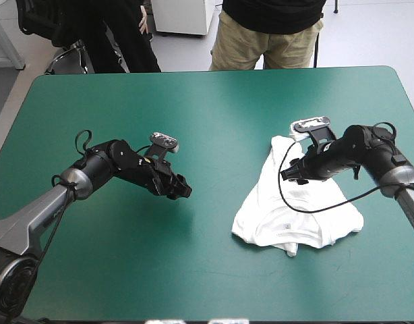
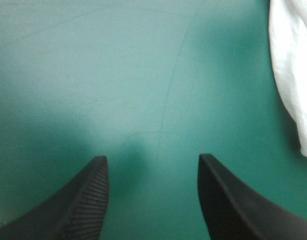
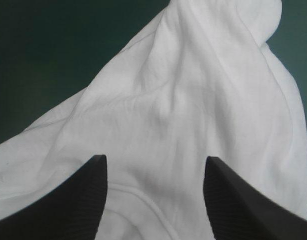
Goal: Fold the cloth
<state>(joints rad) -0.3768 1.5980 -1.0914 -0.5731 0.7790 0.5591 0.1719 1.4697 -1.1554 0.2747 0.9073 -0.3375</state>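
A white T-shirt lies on the right half of a table with a teal-green cover, nearer the near edge than the far one. It is a rumpled, partly folded bundle, broad at its near end and narrowing toward the far end.

The right gripper sits low over the narrower far part of the T-shirt. Its jaws stand well apart, with creased white cloth spread under and ahead of them (nothing is pinched between them).

The left gripper is over bare cover left of the table's middle, well apart from the T-shirt. Its jaws are also wide apart and hold nothing. In its wrist view only the T-shirt's edge shows, ahead and off to one side.
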